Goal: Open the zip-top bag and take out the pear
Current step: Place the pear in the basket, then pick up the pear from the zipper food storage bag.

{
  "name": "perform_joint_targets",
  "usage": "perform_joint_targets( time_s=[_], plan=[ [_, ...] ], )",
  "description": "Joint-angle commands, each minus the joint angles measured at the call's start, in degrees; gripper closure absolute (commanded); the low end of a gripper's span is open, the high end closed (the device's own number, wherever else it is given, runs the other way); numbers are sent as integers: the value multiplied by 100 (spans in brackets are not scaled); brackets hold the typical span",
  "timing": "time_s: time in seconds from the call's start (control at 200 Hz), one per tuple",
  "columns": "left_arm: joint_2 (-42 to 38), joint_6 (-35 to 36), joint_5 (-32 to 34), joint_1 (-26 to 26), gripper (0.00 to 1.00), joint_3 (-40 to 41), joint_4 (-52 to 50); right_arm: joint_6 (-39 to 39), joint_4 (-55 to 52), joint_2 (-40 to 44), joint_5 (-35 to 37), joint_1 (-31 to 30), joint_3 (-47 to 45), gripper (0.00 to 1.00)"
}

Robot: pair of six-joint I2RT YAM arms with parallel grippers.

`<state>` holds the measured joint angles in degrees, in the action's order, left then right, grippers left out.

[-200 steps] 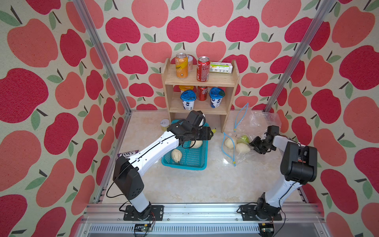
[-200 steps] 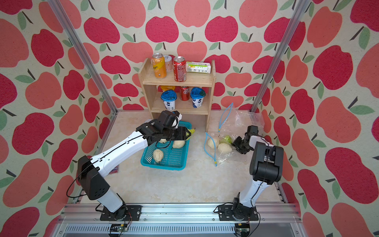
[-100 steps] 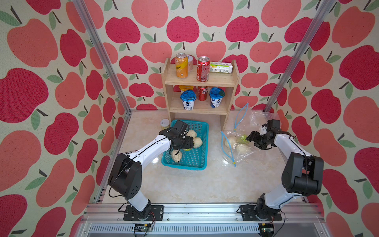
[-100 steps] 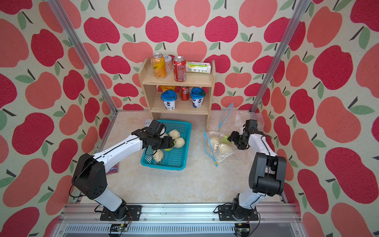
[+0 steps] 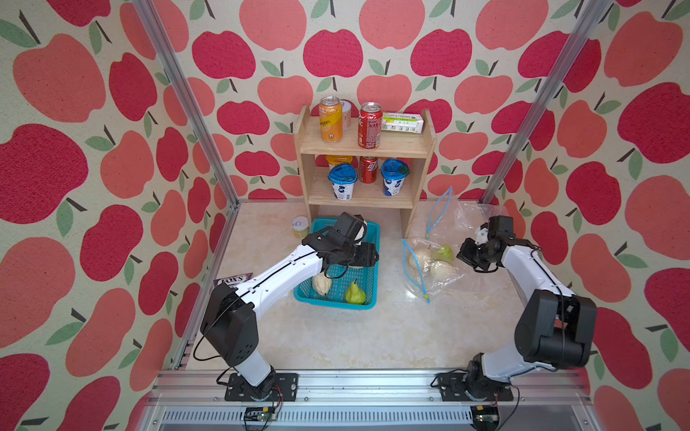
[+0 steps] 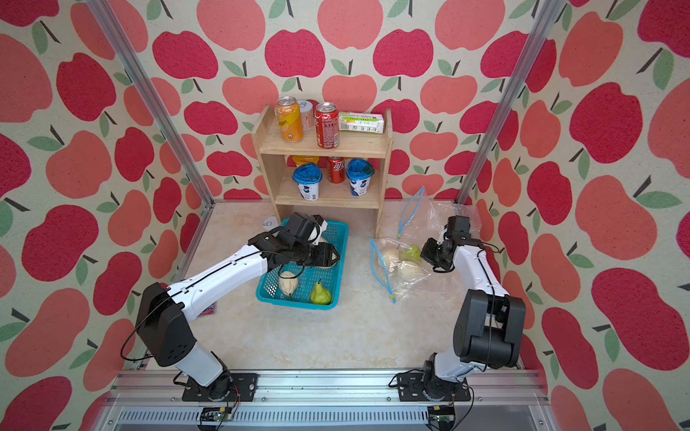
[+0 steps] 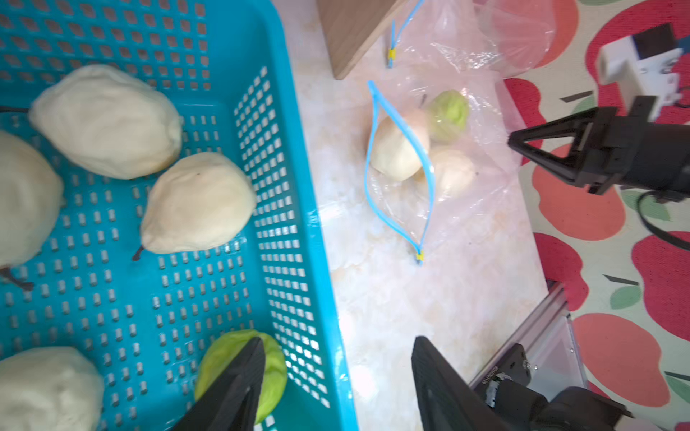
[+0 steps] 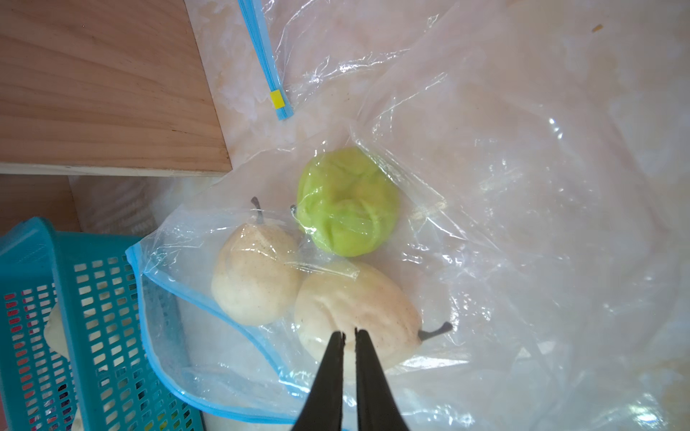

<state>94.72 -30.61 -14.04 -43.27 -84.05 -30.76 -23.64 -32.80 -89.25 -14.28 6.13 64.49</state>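
A clear plastic zip-top bag (image 5: 438, 286) is seen lying near the right edge of the marble-patterned table (image 5: 354, 336), just in front of the right foot of the wooden two-tier shelf (image 5: 407, 220); its blue zip strip (image 7: 367, 175) is parted into an open loop facing the teal perforated plastic basket (image 5: 332, 301) at mid-table; three pears are held inside, a pale rounded pear (image 8: 257, 276) nearest the mouth, a second pale pear (image 8: 358, 313) beside it and a wrinkled green pear (image 8: 347, 201) close against them. The right gripper (image 8: 349, 336) is shown above the second pale pear with its jaws drawn almost together; whether a fold of film is pinched between them cannot be told. The left gripper (image 7: 338, 341) is held over the basket's side nearest the bag, jaws apart and nothing between them; an upright green pear (image 5: 354, 294) and several pale ones are seen in the basket. The step in hand is judged to be the fetching of another pear; it is done best if the bag's closed end is pinned by the right gripper so that the film is not dragged; the left gripper should be brought low through the loop, jaws wide, and closed across the broad body of the nearest pear, not its stem; loose film should be kept out of the grip.
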Motion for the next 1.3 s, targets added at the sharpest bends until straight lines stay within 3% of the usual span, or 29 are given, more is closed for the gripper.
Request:
perform_joint_targets(
  time_s=[0.0, 0.255, 0.63, 1.191, 1.291],
  plan=[
    [465, -387, -135, -319, 37, -437, -64, 28, 145, -393, -274, 89, -70, 92],
    [1442, -982, -99, -773, 46, -948, 392, 87, 390, -1016, -633, 125, -110, 100],
    [2233, -1504, -200, -803, 64, -854, 1502, 63, 553, -1389, -926, 351, -189, 100],
    [3304, -1922, -1, -810, 64, -1492, 2114, 23, 697, -1242, -1077, 519, -433, 100],
    [3370, -1896, -19, -802, 55, -1457, 2441, 9, 713, -1270, -1103, 530, -455, 100]
  ],
)
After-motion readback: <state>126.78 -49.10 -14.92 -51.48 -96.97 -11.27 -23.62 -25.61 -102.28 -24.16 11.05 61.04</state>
